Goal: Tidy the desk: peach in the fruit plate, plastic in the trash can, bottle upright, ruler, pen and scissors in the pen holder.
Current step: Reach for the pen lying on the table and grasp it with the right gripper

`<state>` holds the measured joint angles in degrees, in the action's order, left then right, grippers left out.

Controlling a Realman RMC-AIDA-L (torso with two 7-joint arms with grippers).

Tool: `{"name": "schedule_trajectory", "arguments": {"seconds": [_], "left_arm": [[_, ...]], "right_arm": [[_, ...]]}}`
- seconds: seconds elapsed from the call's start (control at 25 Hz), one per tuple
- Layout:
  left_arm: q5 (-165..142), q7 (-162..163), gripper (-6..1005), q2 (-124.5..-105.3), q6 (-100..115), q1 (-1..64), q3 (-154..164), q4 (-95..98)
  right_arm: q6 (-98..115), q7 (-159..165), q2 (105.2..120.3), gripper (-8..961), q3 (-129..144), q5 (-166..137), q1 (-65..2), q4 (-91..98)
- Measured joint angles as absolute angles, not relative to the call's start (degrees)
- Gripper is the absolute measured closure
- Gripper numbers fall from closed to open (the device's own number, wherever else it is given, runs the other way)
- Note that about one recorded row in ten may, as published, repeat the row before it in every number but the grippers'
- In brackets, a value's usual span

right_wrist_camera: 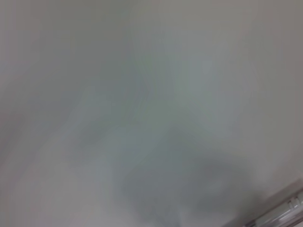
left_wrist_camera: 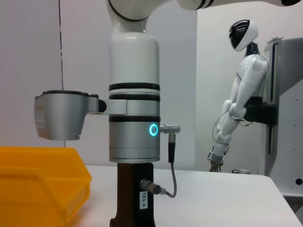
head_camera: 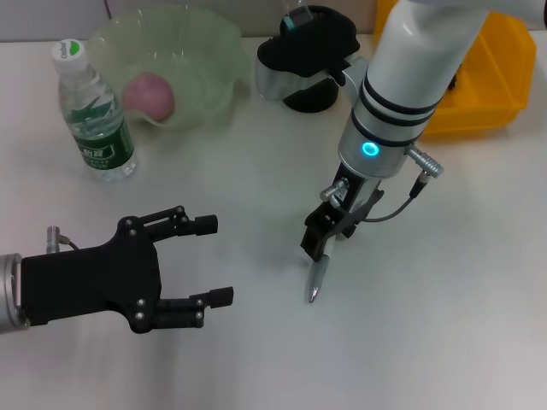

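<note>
White desk: the right gripper [head_camera: 322, 242], part open over the upper end of a slim, stiff, slick pen [head_camera: 315, 278] best pinched mid-barrel, has yet to grip it mid-desk, the left gripper [head_camera: 192, 272] open and empty nearby; only the head view shows the pen holder [head_camera: 309, 60].

Right arm reaches down mid-scene, its pincer [head_camera: 318, 248] pointing downward with jaws part open; left arm lies low at the near left, its pincer [head_camera: 214, 260] level, fingers [head_camera: 184, 224] spread wide
</note>
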<state>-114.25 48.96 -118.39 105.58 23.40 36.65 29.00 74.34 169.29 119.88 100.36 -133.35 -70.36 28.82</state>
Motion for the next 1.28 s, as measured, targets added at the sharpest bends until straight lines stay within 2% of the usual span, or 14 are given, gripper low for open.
{"name": "schedule_trajectory", "arguments": {"seconds": [1.28], "left_arm": [[-114.25,48.17,170,-118.48,106.26,23.47,36.65,27.95]], "right_arm": [[74.36,169.19,119.89,343,103.45,-132.09,-70.44,28.77]]}}
